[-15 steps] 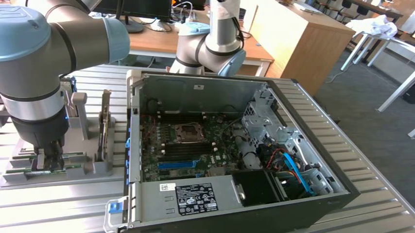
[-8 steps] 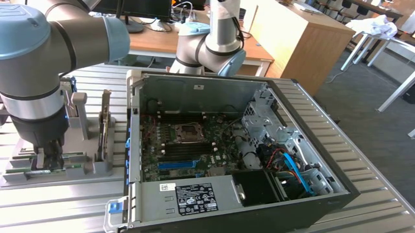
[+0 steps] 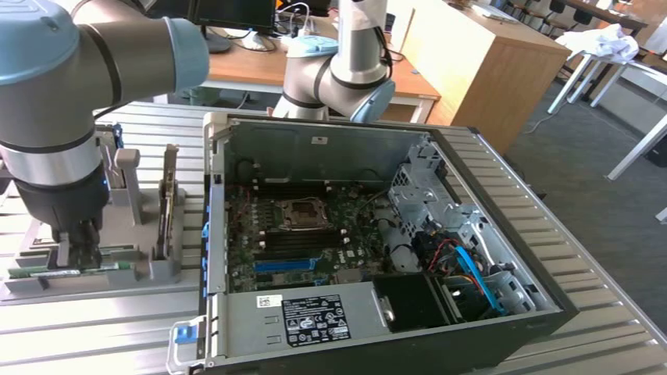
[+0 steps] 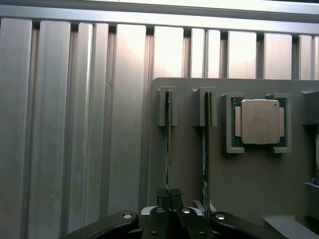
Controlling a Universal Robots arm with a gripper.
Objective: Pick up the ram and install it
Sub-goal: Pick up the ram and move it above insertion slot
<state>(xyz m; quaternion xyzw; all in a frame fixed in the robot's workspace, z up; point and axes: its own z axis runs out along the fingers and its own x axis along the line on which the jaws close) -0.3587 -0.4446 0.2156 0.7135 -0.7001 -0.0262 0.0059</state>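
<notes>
Two green ram sticks stand on edge in a grey holder (image 4: 249,184). My gripper (image 4: 168,195) is shut on the thin edge of one ram (image 4: 168,139), its dark fingertips (image 4: 162,194) pressed against both faces. The other ram (image 4: 205,144) stands parallel beside it, untouched. In the exterior view the gripper (image 3: 83,248) hangs straight down over the holder (image 3: 156,269) at the exterior view's left, where the green ram (image 3: 58,272) lies along the holder's front. The open computer case (image 3: 501,203) sits to the right, its motherboard (image 3: 302,234) exposed.
A square silver processor (image 4: 260,121) rests in a pocket of the holder beside the sticks. A tall card (image 3: 167,199) stands upright in the holder near the case wall. Everything rests on a ribbed metal table (image 4: 75,124). Desks and chairs stand behind.
</notes>
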